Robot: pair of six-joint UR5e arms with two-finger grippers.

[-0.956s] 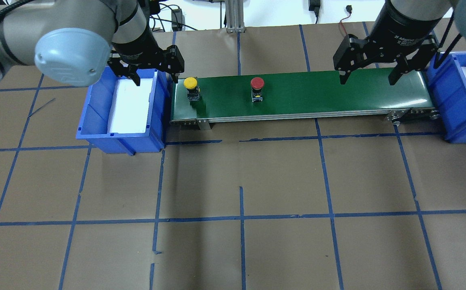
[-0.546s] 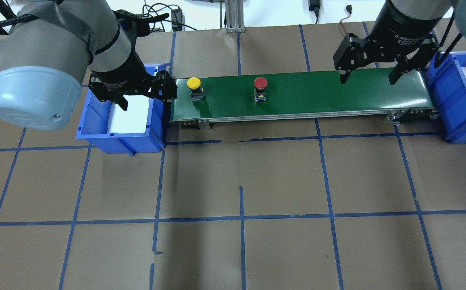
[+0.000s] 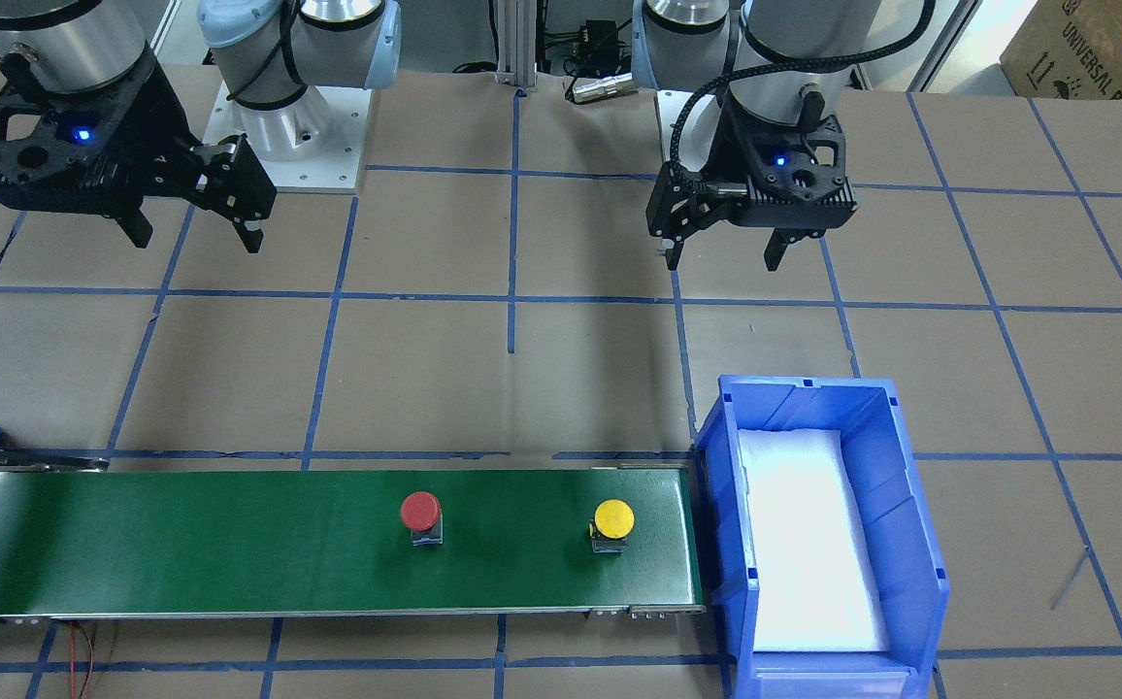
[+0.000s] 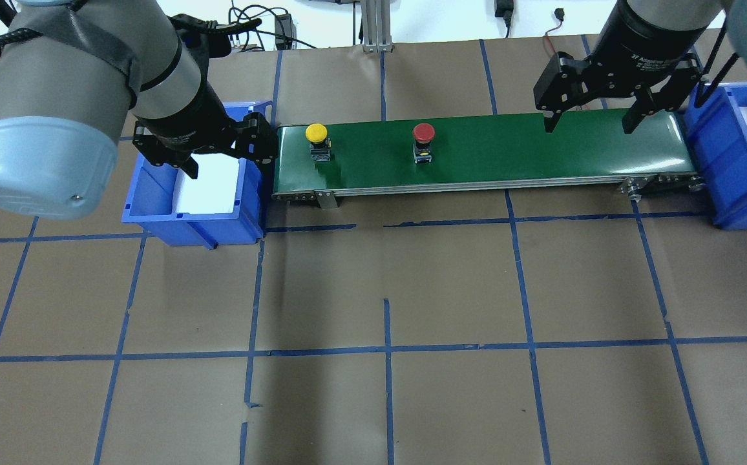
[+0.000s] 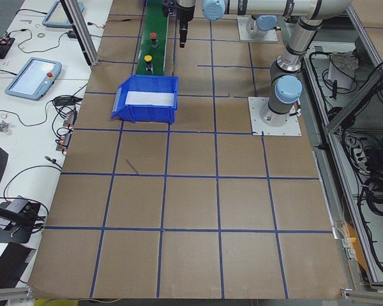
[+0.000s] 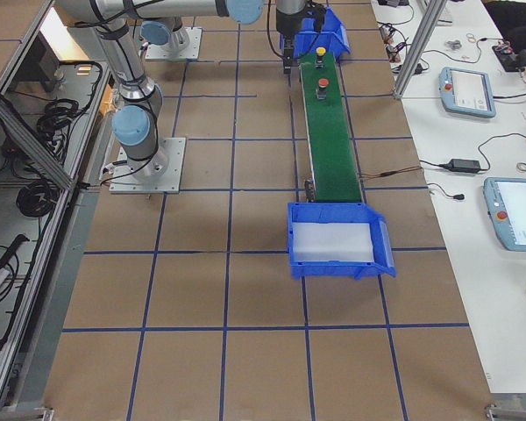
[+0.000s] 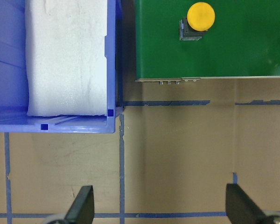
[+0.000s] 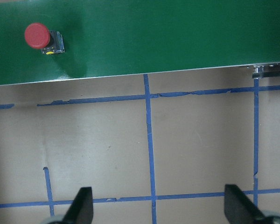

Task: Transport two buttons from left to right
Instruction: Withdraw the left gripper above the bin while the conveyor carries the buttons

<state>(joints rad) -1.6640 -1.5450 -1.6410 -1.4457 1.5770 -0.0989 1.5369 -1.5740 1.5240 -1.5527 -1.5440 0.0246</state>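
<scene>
Overhead exterior: you see yellow button (image 4: pixel 316 134) and red button (image 4: pixel 423 133) upright on green belt (image 4: pixel 541 152), upper centre of frame. Left gripper (image 4: pixel 228 161), near blue bin (image 4: pixel 192 226) upper left, and right gripper (image 4: pixel 588 129) both released, empty.

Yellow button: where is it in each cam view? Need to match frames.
Front-facing: yellow button lower right of centre.
Overhead: upper left of centre.
Exterior left: near top, left of centre.
Exterior right: near top, right of centre.
Left wrist: top, right of centre.
Right wrist: not in it.
Landmark: green conveyor belt; the button stands near its end by the blue bin on the robot's left.
</scene>
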